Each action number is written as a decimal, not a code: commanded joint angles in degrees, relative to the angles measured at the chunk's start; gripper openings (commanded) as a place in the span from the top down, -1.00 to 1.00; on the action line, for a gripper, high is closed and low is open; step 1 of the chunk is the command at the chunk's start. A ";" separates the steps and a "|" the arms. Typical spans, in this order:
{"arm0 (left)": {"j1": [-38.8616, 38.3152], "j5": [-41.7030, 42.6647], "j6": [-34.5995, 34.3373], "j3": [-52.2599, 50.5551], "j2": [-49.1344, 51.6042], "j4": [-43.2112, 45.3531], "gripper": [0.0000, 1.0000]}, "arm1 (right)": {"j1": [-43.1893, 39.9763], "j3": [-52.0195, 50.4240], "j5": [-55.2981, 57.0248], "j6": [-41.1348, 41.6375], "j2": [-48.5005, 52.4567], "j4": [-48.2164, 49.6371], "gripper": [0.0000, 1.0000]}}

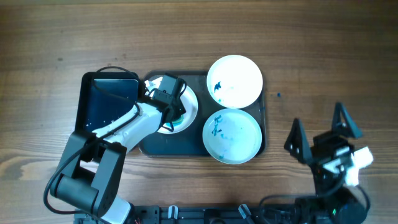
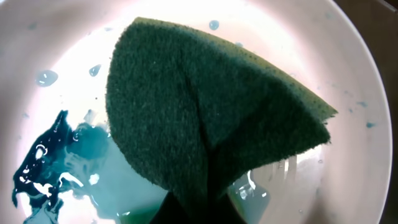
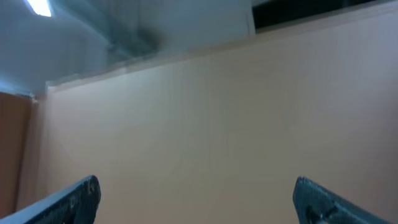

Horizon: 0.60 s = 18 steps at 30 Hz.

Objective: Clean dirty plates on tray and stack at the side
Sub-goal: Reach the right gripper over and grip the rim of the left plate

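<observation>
Beneath the left end effector [image 1: 165, 99], a coarse, fibrous, matt green scouring sponge [image 2: 205, 112] meets a smooth, glossy white plate [image 2: 373, 130] slick with wet teal paint [image 2: 43, 168]; the tray [image 1: 180, 148] looks dull dark plastic, the worktop [image 1: 323, 50] matt grained wood.

Three plates [image 1: 234, 81] lie on the tray [image 1: 177, 146], a smaller tray [image 1: 109, 102] just left.

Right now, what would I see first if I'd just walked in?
The big green sponge fills the left wrist view, pressed into a white plate beside a blue puddle. From above, two more stained plates sit on the dark tray, and the right gripper hangs open beside it.
</observation>
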 commanded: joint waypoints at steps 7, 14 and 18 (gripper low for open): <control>0.55 0.37 -0.98 -0.48 -1.01 0.17 0.92 | 0.26 48.41 -26.88 -8.35 53.57 -35.30 -0.99; 4.24 3.39 -1.18 -0.48 -2.19 0.17 0.92 | 2.40 55.04 -58.34 21.75 85.77 -9.88 -0.36; 6.08 4.22 -1.16 -0.48 -2.19 -0.31 0.92 | 6.93 59.45 -50.93 16.22 91.76 -21.62 -0.48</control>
